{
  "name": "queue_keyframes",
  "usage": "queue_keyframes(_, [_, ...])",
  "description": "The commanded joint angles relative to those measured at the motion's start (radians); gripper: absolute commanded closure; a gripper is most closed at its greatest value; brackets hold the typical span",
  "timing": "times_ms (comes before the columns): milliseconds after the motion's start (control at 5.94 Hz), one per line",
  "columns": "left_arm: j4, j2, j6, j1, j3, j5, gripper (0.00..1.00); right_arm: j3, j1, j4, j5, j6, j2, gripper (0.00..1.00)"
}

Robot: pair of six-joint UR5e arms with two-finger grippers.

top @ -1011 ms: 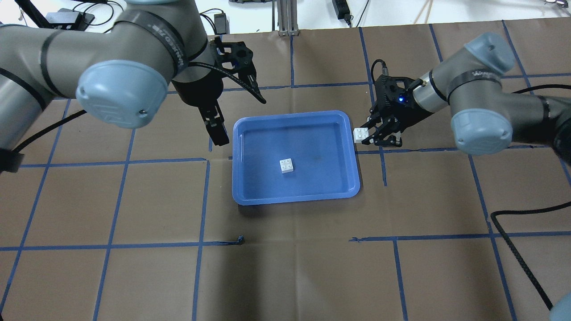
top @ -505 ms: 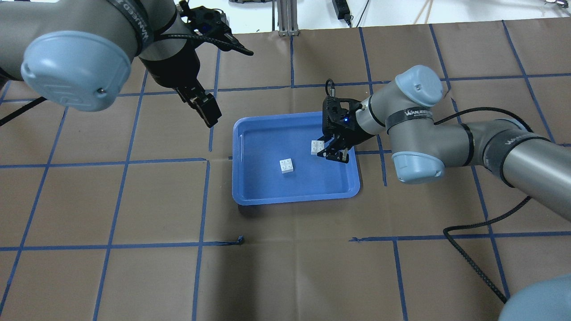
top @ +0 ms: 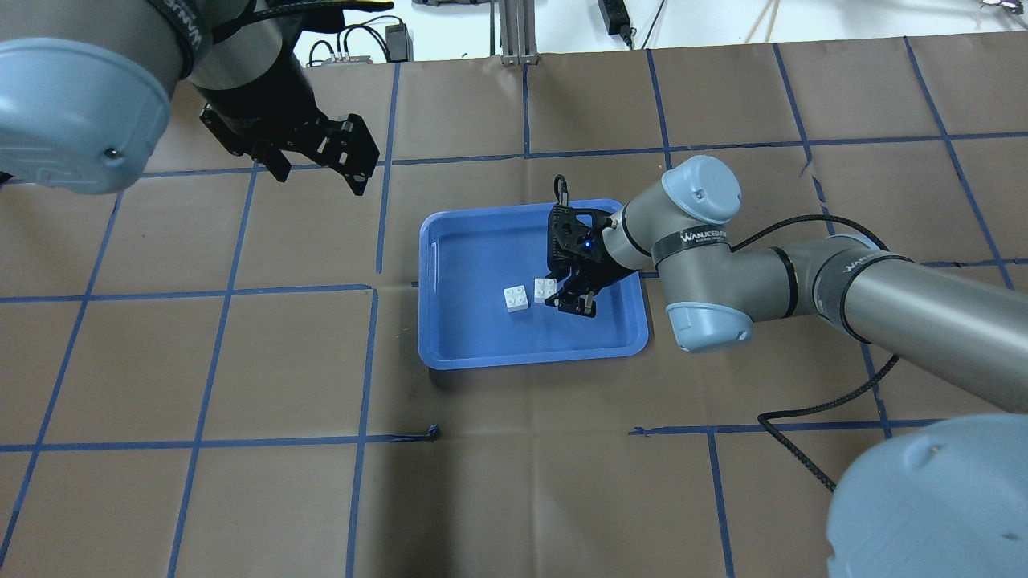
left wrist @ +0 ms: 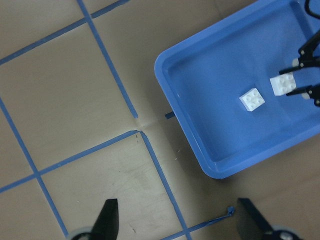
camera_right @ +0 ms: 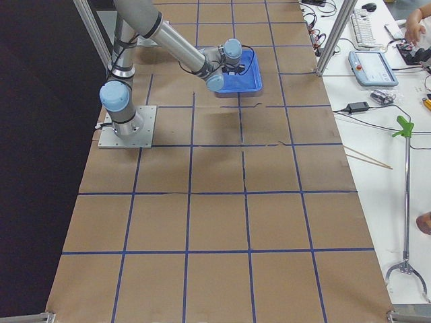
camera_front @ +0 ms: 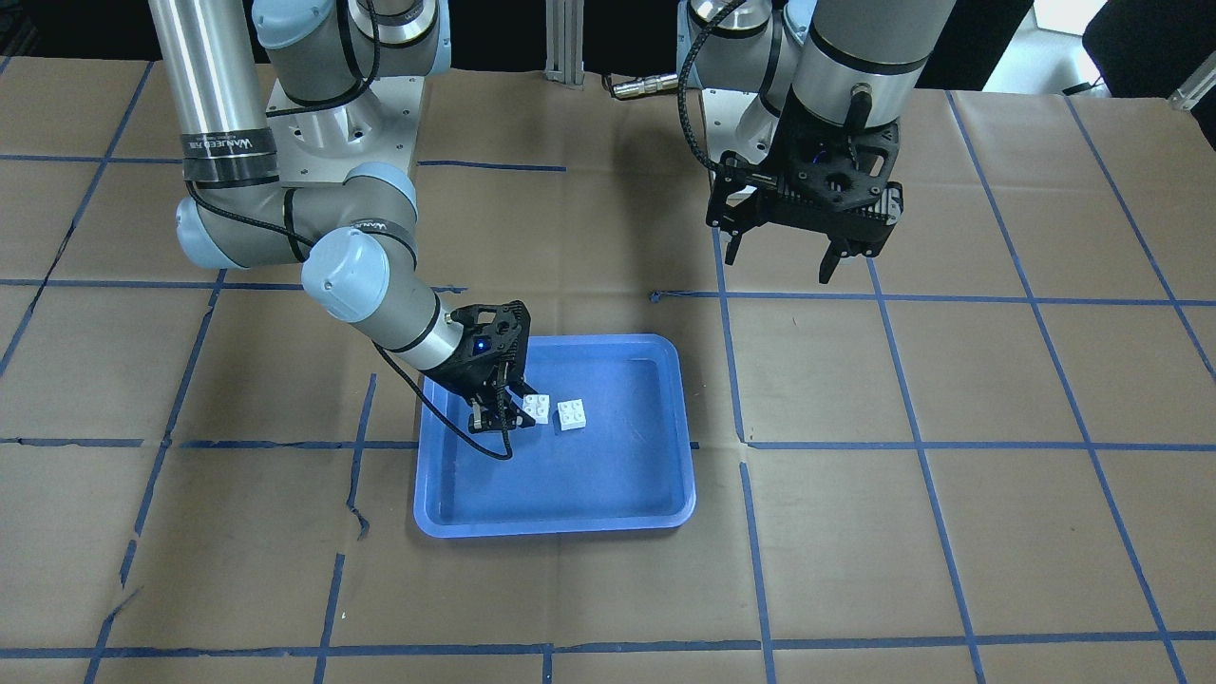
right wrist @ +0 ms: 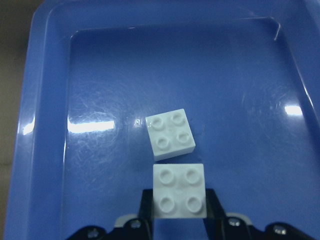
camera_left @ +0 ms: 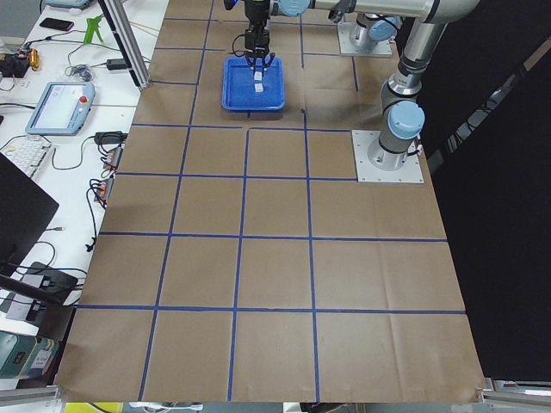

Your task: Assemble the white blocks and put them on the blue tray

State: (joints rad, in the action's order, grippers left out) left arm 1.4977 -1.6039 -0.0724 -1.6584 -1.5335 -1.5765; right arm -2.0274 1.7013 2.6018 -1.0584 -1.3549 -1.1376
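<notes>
The blue tray (top: 450, 353) lies at the table's middle. One white block (top: 517, 298) rests studs up on its floor. My right gripper (top: 554, 294) is shut on the second white block (top: 545, 288) and holds it studs up over the tray, just right of the resting block, close to it. In the right wrist view the held block (right wrist: 179, 191) sits between the fingers, with the resting block (right wrist: 171, 134) just ahead and slightly turned. My left gripper (top: 320, 181) is open and empty, raised above the table to the far left of the tray.
The table is covered in brown paper (top: 514, 498) with a blue tape grid. A black cable (top: 811, 466) trails from my right arm across the right side. Desks with devices stand beyond the table's far edge (camera_right: 374, 67).
My right gripper carried its white block from the tray's right edge inward, to just beside the resting block. My left gripper pulled back, away from the tray.
</notes>
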Motion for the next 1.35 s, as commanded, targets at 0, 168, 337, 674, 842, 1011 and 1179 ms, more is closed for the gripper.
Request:
queue_keyframes(0, [-0.004, 0.018, 0.088, 0.005, 0.000, 0.003, 0.02, -0.005, 0.001, 0.050, 0.001, 0.002, 0.038, 0.64])
queue_keyframes(168, [-0.005, 0.019, 0.088, 0.005, 0.000, 0.003, 0.02, -0.005, 0.001, 0.050, 0.009, 0.002, 0.042, 0.64])
queue_keyframes(337, [-0.005, 0.019, 0.088, 0.005, 0.000, 0.003, 0.02, -0.005, 0.003, 0.052, 0.011, 0.011, 0.042, 0.64])
queue_keyframes(674, [-0.005, 0.019, 0.088, 0.005, 0.000, 0.003, 0.02, -0.004, 0.015, 0.055, 0.012, 0.032, 0.042, 0.64])
queue_keyframes(842, [-0.005, 0.019, 0.088, 0.005, 0.000, 0.003, 0.02, -0.004, 0.023, 0.055, 0.012, 0.051, 0.042, 0.64])
queue_keyframes(1011, [-0.005, 0.019, 0.088, 0.005, 0.000, 0.003, 0.02, -0.004, 0.024, 0.055, 0.012, 0.053, 0.042, 0.64])
queue_keyframes(1179, [-0.005, 0.019, 0.088, 0.005, 0.000, 0.003, 0.02, -0.004, 0.024, 0.054, 0.011, 0.054, 0.041, 0.64])
